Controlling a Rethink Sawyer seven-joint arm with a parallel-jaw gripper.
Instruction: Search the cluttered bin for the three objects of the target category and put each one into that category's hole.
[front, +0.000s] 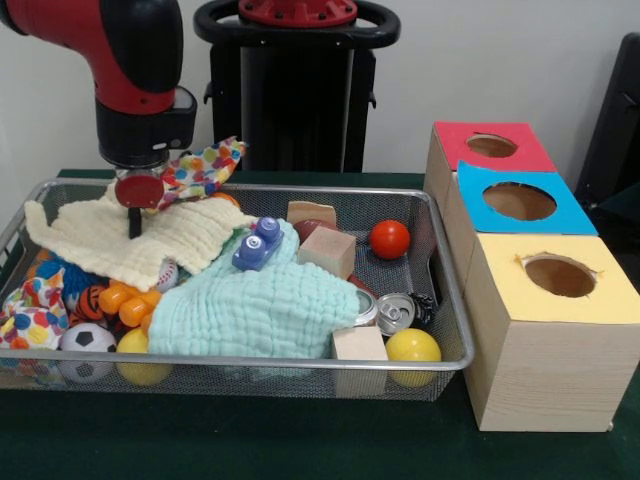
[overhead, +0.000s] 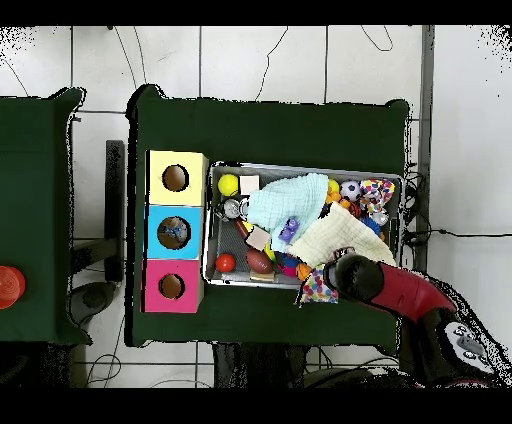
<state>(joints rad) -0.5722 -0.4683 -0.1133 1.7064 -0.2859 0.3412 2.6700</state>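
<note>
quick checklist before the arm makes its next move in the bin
1. Gripper over the wire bin: ok, above the pale yellow cloth.
2. Gripper open or shut: cannot tell.
3. Anything held: cannot tell; the multicolour cloth sits right beside the gripper.
4. Holes in red box, blue box and yellow box unobstructed: ok.
5. Items hidden under the mint cloth: cannot tell.

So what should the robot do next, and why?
Probably lift the yellow cloth a little. The gripper is down on it, and the cloth, with the mint cloth beside it, covers much of the wire bin, likely hiding toys underneath.
</note>
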